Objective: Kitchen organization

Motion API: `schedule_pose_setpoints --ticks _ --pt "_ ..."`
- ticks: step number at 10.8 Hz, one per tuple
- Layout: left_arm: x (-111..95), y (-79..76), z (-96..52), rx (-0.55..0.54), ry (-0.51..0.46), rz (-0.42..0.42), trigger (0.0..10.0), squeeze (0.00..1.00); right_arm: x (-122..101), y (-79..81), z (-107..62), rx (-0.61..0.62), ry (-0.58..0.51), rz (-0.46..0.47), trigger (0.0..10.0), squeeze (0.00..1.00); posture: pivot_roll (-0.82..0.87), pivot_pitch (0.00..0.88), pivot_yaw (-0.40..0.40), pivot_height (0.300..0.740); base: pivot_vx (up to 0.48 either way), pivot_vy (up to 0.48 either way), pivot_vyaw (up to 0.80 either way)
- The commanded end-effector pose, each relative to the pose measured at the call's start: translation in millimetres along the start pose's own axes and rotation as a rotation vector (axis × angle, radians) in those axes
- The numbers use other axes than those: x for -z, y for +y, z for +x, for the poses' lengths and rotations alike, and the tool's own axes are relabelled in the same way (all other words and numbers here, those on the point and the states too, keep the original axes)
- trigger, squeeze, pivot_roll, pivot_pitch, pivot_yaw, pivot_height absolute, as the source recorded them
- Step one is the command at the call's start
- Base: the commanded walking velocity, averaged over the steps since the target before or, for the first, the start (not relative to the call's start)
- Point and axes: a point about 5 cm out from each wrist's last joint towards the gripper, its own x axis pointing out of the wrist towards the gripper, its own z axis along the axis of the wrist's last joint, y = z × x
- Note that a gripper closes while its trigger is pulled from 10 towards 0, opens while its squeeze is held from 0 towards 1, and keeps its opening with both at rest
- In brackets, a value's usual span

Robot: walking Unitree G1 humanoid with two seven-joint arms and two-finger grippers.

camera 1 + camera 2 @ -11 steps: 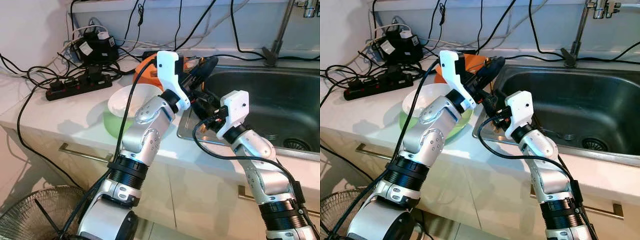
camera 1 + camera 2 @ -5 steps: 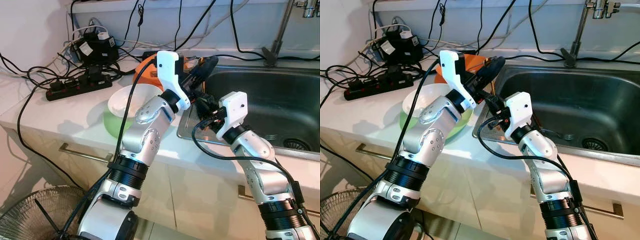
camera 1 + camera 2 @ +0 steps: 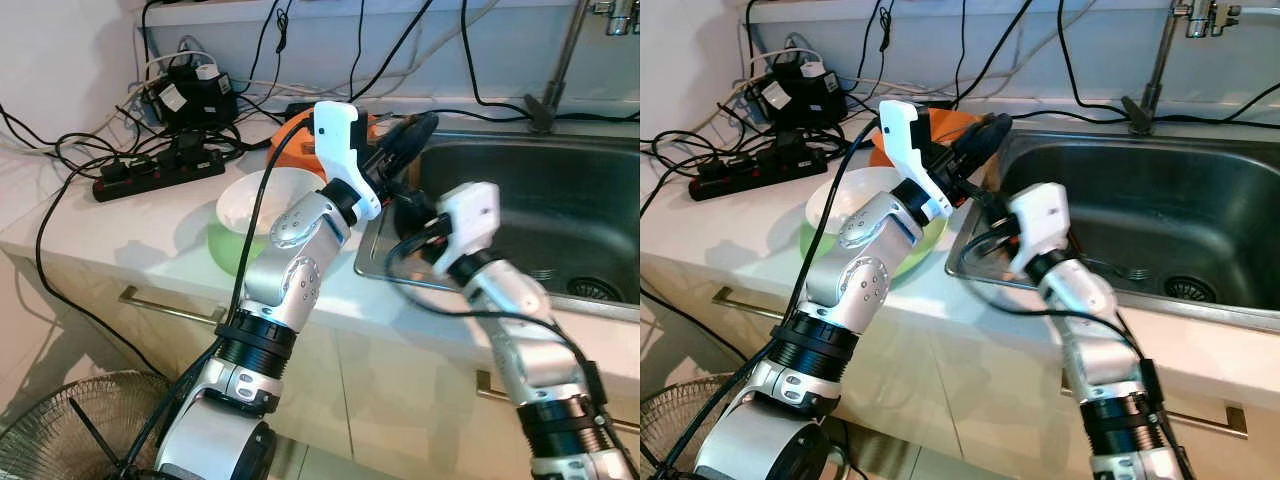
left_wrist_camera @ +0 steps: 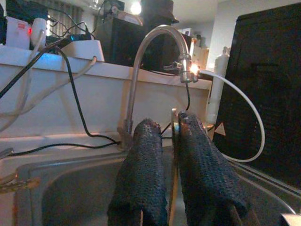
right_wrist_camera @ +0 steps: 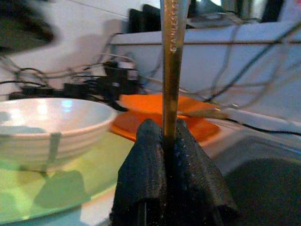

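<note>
Our right claw [image 5: 171, 141] is clamped on the handle of a steel utensil [image 5: 172, 56]; its far end runs out of sight, so we cannot say whether it is a spoon or a fork. Our left claw [image 4: 171, 129] has its fingers [image 4: 141, 174] nearly together with the same thin metal shaft [image 4: 174, 141] caught between them, though how firmly it bites we cannot tell. Both claws meet over the near left corner of the sink [image 3: 560, 200], well above its rim, so the utensil hangs there between them.

We judge the utensil light, stiff and slick: polished steel will slide or swivel in soft pads if held near an end. The flat middle of the handle is the place to grip, across its narrow faces.

Just beside the claws, on the counter [image 3: 130, 225], a white bowl [image 3: 845, 205] sits nested in a green one [image 3: 855, 255], with an orange plate [image 5: 155, 110] behind them. Those are fragile and close to our left elbow. Farther back lie a power strip [image 3: 160, 170] and a tangle of cables. A tap [image 3: 1160, 60] stands behind the basin.
</note>
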Motion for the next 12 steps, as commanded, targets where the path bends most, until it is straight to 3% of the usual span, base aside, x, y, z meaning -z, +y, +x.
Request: schedule_pose_setpoints --ticks 1,5,6,7,8,9,11,12 --pt "0 -10.8 4.4 0.012 -0.039 -0.048 10.0 1.00 -7 -1.3 4.8 0.010 -0.031 -0.010 0.0 0.00 0.03 0.000 0.163 0.740 0.000 0.000 0.00" --pt "-1 -10.4 2.8 0.016 -0.050 -0.057 10.0 1.00 -8 -25.0 10.4 0.186 -0.028 -0.009 0.0 0.00 0.03 0.000 0.160 0.740 0.000 0.000 0.00" --pt "-2 -8.3 1.0 0.005 -0.048 -0.041 10.0 0.85 -6 -43.8 14.0 0.317 -0.005 0.001 0.0 0.00 0.04 0.000 0.158 0.740 0.000 0.000 0.00" --pt "-1 -6.7 -0.5 -0.003 -0.043 -0.033 10.0 0.00 -3 -52.0 14.7 0.374 0.017 0.008 6.4 0.00 0.04 0.000 0.158 0.740 0.000 0.000 0.00" --pt "2 -1.6 -5.3 -0.024 -0.022 -0.017 10.0 0.00 6 -73.1 14.9 0.498 0.090 -0.009 10.0 0.00 0.04 0.000 0.158 0.740 0.000 0.000 0.00" --pt "8 3.0 -11.1 -0.039 0.025 0.013 10.0 0.00 10 -86.1 13.1 0.564 0.125 0.001 10.0 0.00 0.04 0.000 0.157 0.740 0.000 0.000 0.00" --pt "37 15.1 -31.6 -0.042 0.222 0.112 10.0 0.00 17 -105.8 10.6 0.650 0.186 -0.014 10.0 0.00 0.05 0.000 0.151 0.740 0.000 0.000 0.00" --pt "52 19.4 -42.9 -0.044 0.331 0.133 10.0 0.00 19 -108.3 10.8 0.659 0.201 -0.018 10.0 0.00 0.05 0.000 0.151 0.740 0.000 0.000 0.00"
